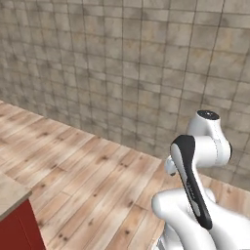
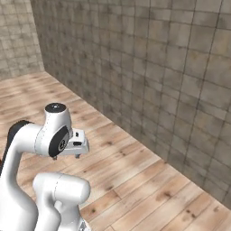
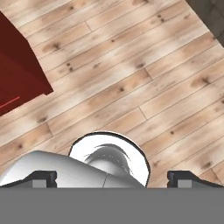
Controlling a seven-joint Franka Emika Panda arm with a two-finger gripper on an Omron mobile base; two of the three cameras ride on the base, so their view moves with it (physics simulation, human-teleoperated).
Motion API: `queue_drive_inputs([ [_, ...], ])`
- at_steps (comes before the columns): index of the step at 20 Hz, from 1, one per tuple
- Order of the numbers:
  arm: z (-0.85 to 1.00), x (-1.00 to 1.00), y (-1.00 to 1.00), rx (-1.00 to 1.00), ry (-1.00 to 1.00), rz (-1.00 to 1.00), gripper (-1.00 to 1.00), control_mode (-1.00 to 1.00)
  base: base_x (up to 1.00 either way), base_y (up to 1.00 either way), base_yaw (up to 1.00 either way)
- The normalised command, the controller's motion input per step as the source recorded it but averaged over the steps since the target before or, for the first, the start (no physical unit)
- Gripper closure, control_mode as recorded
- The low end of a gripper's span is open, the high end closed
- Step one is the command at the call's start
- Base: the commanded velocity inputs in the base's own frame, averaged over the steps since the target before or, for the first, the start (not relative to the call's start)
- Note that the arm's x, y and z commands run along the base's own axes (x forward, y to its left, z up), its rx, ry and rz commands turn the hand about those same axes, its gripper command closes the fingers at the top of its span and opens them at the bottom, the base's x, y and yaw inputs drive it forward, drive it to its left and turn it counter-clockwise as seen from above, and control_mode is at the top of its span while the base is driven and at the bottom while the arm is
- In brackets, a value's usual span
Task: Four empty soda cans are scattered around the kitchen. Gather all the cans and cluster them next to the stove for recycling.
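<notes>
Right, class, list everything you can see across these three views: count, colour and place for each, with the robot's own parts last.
tiled walls: two, meeting in a corner, tan-grey, across the far side in both base views.
wood plank floor: one, light brown, from the walls toward the robot, also under the hand.
red cabinet: one, dark red, lower left corner of the left base view, upper left of the hand view.
counter top: one, beige, on that cabinet.
soda cans, stove: none seen here.
arm: one, white with dark joints, folded above the base.
gripper: one, dark fingertips wide apart, open, holding nothing, pointing at the floor.
</notes>
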Motion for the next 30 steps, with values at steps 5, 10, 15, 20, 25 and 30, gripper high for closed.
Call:
queue_drive_inputs([
  [5,0.00,0.00,0.00,0.00,0.00,0.00,-1.00,1.00,0.08,0.00,0.43],
  [10,0.00,0.00,0.00,0.00,0.00,0.00,-1.00,1.00,0.00,0.00,0.47],
  [15,0.00,0.00,0.00,0.00,0.00,0.00,-1.00,1.00,0.00,0.00,0.46],
  [20,0.00,0.00,0.00,0.00,0.00,0.00,-1.00,1.00,0.00,-0.07,0.34],
  [25,0.00,0.00,0.00,0.00,0.00,0.00,-1.00,1.00,0.18,-0.68,0.01],
  [30,0.00,0.00,0.00,0.00,0.00,0.00,-1.00,1.00,0.28,-0.88,0.04],
])
